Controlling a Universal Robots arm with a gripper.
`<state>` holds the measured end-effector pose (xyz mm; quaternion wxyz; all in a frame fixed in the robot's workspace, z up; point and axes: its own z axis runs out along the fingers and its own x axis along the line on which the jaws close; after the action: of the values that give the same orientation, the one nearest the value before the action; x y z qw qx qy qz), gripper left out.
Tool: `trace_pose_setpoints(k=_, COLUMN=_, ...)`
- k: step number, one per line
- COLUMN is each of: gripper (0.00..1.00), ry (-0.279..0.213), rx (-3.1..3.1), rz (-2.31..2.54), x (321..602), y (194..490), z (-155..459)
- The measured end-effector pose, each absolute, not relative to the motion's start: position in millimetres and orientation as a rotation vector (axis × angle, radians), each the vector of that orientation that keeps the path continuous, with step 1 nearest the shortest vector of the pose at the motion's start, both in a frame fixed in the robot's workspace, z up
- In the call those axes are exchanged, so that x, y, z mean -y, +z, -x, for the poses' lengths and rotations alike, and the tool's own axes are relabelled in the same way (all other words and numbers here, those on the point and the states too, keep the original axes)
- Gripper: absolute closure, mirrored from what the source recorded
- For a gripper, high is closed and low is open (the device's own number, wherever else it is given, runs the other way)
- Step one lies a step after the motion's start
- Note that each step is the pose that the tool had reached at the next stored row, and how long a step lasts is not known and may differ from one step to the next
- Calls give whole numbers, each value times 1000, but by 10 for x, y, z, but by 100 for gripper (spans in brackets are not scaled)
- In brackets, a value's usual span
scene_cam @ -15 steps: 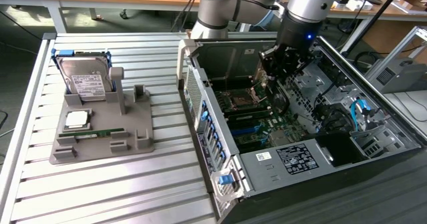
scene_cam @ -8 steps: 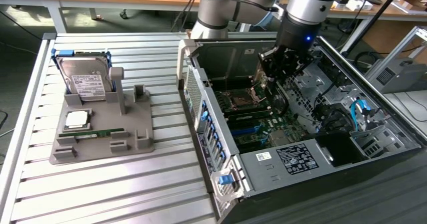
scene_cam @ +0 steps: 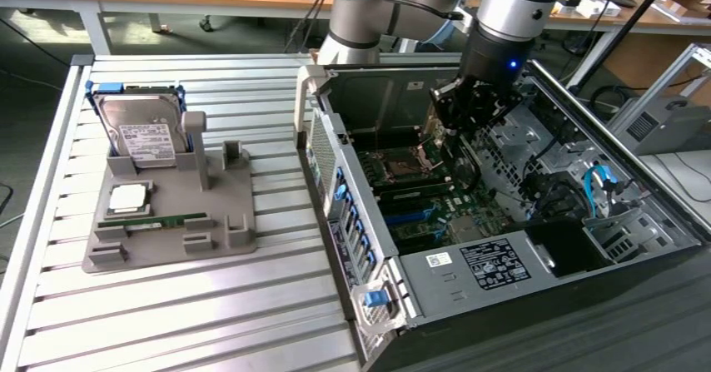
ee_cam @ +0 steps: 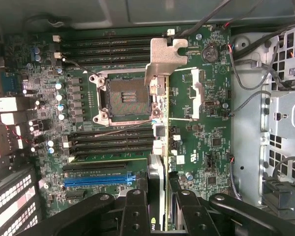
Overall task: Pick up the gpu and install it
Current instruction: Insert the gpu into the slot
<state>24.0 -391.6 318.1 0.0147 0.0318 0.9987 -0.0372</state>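
Observation:
My gripper (scene_cam: 464,114) is lowered into the open computer case (scene_cam: 367,305), above the motherboard (scene_cam: 428,214). In the wrist view, the gripper (ee_cam: 160,199) is shut on the gpu (ee_cam: 157,164), a thin card seen edge-on between the two black fingers (ee_cam: 136,209). Its silvery metal bracket (ee_cam: 164,55) points away from the camera. The card hangs above the motherboard (ee_cam: 201,132), beside the empty CPU socket (ee_cam: 123,98) and apart from the blue expansion slot (ee_cam: 96,180).
At the exterior view's left, a grey fixture (scene_cam: 166,214) on the slatted table holds a hard drive (scene_cam: 142,131), a CPU chip (scene_cam: 128,197) and a green memory stick (scene_cam: 156,220). Case walls, drive cages (ee_cam: 280,128) and loose cables (ee_cam: 246,98) surround the board.

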Motion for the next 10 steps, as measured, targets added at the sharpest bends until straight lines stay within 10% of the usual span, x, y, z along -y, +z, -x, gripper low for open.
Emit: trace_pose_setpoints(k=10, gripper=73, ry=-115, rx=-3109, rz=-74, x=3916, y=3181, z=-240)
